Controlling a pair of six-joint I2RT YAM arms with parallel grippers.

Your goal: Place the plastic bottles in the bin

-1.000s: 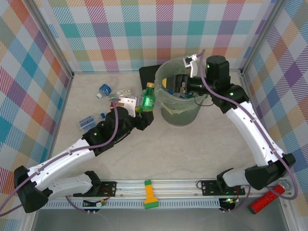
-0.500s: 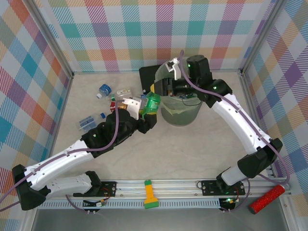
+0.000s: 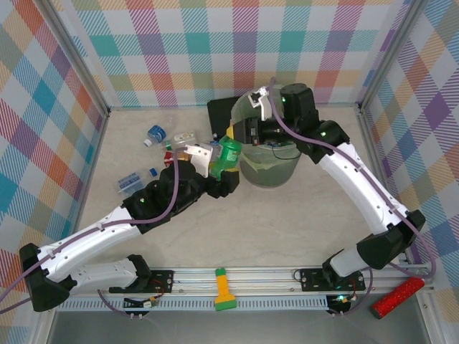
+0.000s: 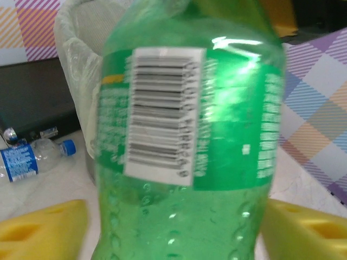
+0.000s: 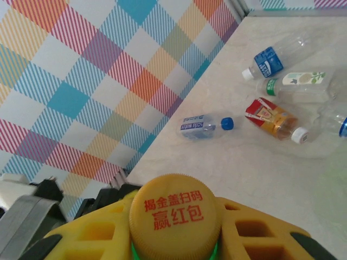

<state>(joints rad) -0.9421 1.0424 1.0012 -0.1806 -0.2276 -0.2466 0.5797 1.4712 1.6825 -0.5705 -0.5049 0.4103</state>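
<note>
Far left on the table [image 3: 323, 215], a clear bottle with a blue label [image 3: 136, 180] lies on its side. More loose bottles [image 3: 155, 134] are grouped nearer the back wall, a red-labelled bottle [image 5: 271, 116] among them. Next comes the left gripper [image 3: 217, 165], reaching in beside the bin's left side. Its yellow pads [image 4: 43, 230] stand spread on either side of the green bottle [image 4: 184, 135], low on its body. A sliver of gap shows beside the left-hand pad, so this grip is released. The green bottle is neck-up and a little tilted, just beside the left rim of the bin [image 3: 271, 172] and outside it. At its top the right gripper [image 3: 231, 136] is clenched on the neck just under the yellow cap [image 5: 174, 214], with its yellow fingers [image 5: 97, 238] pressed in from both sides. The right arm reaches across the bin's mouth to get there.
</note>
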